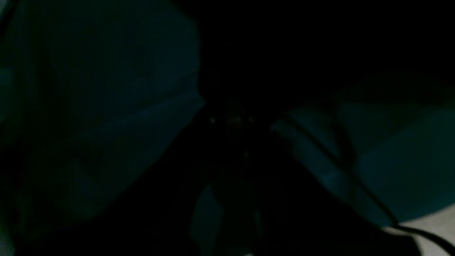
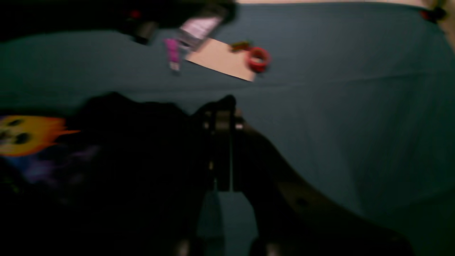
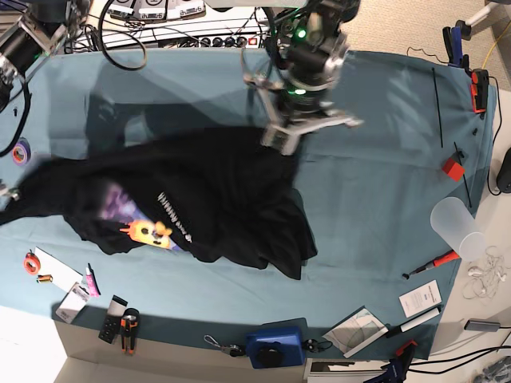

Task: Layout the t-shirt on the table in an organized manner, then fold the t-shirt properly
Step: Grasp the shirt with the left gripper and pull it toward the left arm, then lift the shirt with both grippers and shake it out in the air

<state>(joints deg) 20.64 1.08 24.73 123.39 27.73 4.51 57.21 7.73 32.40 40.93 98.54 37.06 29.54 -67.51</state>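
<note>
The black t-shirt (image 3: 223,199) lies bunched on the teal table (image 3: 375,199), with its orange-and-purple print (image 3: 148,231) facing up. My left gripper (image 3: 277,142) sits shut on the shirt's upper right edge. The left wrist view is almost black; dark cloth and teal table (image 1: 408,170) show there. In the right wrist view my right gripper (image 2: 224,110) is shut on a fold of the t-shirt (image 2: 135,149), and the orange face of the print (image 2: 25,135) is at its left. In the base view that corner of the shirt is pulled out to the frame's left edge.
A red tape ring (image 3: 30,262), a paper sheet (image 2: 222,58) and a pink pen (image 2: 173,53) lie near the front left corner. A clear cup (image 3: 459,223), a red block (image 3: 453,167) and a screwdriver (image 3: 431,263) sit at the right. A blue device (image 3: 275,347) stands at the front edge.
</note>
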